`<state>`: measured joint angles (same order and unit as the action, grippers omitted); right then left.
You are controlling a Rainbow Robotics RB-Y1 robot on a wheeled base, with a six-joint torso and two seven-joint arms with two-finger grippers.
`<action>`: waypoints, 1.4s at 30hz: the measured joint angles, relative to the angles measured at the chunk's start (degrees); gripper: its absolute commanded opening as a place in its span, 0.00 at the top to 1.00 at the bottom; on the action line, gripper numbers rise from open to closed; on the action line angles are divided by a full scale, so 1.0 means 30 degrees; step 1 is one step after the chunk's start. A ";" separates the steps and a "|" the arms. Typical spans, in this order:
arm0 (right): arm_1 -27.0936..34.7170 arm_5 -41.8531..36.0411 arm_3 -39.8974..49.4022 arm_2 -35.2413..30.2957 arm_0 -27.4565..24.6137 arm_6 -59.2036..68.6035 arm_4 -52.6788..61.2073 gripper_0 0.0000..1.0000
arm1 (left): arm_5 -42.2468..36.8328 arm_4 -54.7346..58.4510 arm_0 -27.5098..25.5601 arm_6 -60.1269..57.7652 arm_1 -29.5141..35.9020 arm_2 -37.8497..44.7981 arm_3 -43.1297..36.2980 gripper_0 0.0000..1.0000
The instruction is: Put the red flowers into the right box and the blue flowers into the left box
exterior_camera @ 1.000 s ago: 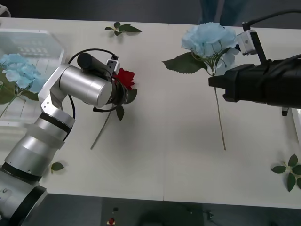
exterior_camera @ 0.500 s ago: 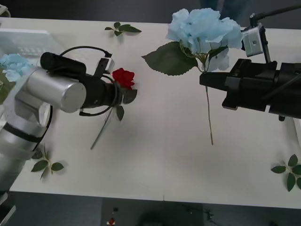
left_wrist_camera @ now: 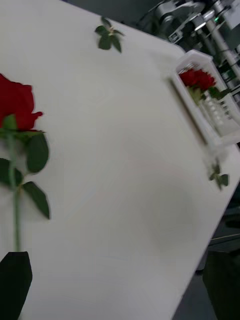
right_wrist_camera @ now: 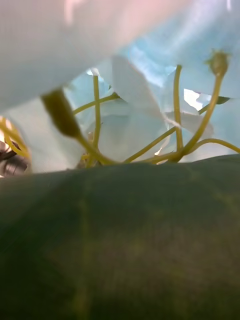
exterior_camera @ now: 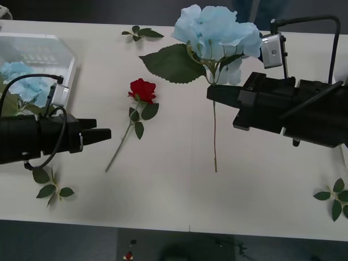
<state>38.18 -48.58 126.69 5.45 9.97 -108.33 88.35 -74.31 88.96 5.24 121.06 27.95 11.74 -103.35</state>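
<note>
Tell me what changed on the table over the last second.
The right gripper carried the pale blue hydrangea cluster leftward, stem hanging. The left gripper pulled back from the red rose, empty. The rose, loose leaf sprigs and translucent white tray stayed put.

You have a white tabletop (exterior_camera: 174, 185). On it, a red rose (exterior_camera: 142, 90) lies near centre, the tray (exterior_camera: 65, 49) at ten o'clock, leaf sprigs at twelve (exterior_camera: 140, 33), eight (exterior_camera: 50, 189) and four (exterior_camera: 334, 198).
</note>
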 measured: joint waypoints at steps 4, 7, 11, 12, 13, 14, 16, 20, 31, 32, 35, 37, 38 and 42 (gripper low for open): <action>-0.0034 0.0005 0.0000 0.0392 0.0482 0.0000 0.0001 1.00 | -0.0109 0.2203 -0.0014 0.0745 -0.0963 -0.0515 0.0004 0.00; -0.0055 0.0006 0.0000 0.0484 0.0647 0.0000 0.0004 1.00 | -0.0109 0.3567 0.0035 0.3510 -0.1708 -0.1303 0.0004 0.00; -0.0527 0.0007 0.0000 0.0483 0.0647 0.0000 0.0006 1.00 | -0.0105 0.4805 0.0406 0.5638 -0.2798 -0.2388 0.0005 0.00; -0.0689 0.0007 0.0000 0.0483 0.0647 0.0000 0.0006 1.00 | -0.0090 0.4941 0.0513 0.5791 -0.3082 -0.2600 0.0005 0.00; -0.0861 0.0007 0.0000 0.0483 0.0647 0.0000 0.0006 1.00 | -0.0023 0.5038 0.0621 0.5900 -0.3401 -0.2810 0.0005 0.00; -0.1013 0.0007 0.0000 0.0483 0.0647 0.0000 0.0007 1.00 | 0.0094 0.5104 0.0707 0.6065 -0.3707 -0.2997 0.0005 0.00; -0.1275 0.0008 0.0000 0.0486 0.0647 0.0000 0.0007 1.00 | 0.0355 0.5128 0.0821 0.7411 -0.4279 -0.3315 0.0005 0.00; -0.1874 0.0009 0.0000 0.0505 0.0647 0.0000 0.0007 1.00 | 0.0644 0.5130 0.0835 1.0930 -0.5310 -0.3884 0.0314 0.00; -0.2458 0.0341 0.0000 0.1646 0.1050 -0.0002 -0.0616 1.00 | 0.0663 0.5194 0.0836 1.1160 -0.6975 -0.5376 0.2978 0.00; -0.2458 0.0341 0.0000 0.1710 0.1114 -0.0002 -0.0616 1.00 | 0.0669 0.5194 0.0836 1.1160 -0.7070 -0.5468 0.3082 0.00; -0.2458 0.0340 0.0000 0.1734 0.1188 -0.0002 -0.0616 1.00 | 0.0689 0.5193 0.0836 1.1160 -0.7297 -0.5688 0.3172 0.00; -0.2458 0.0340 0.0000 0.1734 0.1187 -0.0002 -0.0616 1.00 | 0.0704 0.5182 0.0836 1.1160 -0.7401 -0.5831 0.3172 0.00; -0.2458 0.0340 0.0000 0.1734 0.1187 -0.0003 -0.0616 1.00 | 0.0707 0.5161 0.0836 1.1160 -0.7427 -0.5903 0.3172 0.00; -0.2458 0.0340 0.0000 0.1734 0.1187 -0.0003 -0.0616 1.00 | 0.0836 0.4758 0.0837 1.1160 -0.7444 -0.6150 0.3172 0.72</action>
<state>30.81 -47.56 126.69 10.65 13.53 -108.34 86.50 -71.80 103.24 7.75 154.54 5.61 -6.71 -93.84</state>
